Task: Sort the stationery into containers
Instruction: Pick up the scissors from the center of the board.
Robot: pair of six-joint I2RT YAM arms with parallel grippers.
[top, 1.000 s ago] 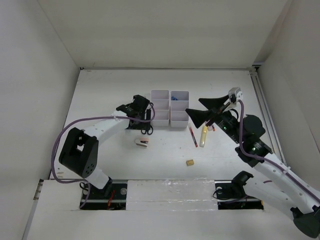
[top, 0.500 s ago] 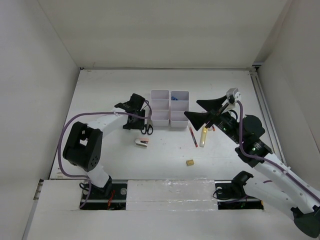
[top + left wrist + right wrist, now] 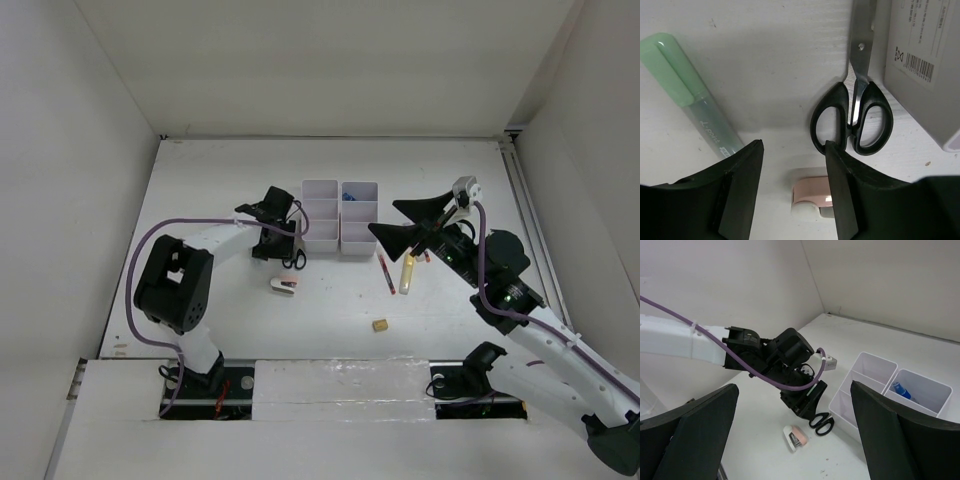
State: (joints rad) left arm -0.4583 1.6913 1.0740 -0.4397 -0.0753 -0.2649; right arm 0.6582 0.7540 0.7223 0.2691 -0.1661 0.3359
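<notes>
Scissors (image 3: 859,60) lie flat on the table (image 3: 765,60), blades along the white organiser (image 3: 920,65), black handles just ahead of the left gripper (image 3: 792,150), whose fingers stand apart, holding nothing; a pink-white stapler (image 3: 812,192) lies nearby, and the right gripper (image 3: 410,222) hangs wide apart, empty

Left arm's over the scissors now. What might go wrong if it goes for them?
The scissors lie flat, close beside the organiser, so a finger of the open left gripper may shove its wall. The stapler sits just by the handles and might get caught too.
</notes>
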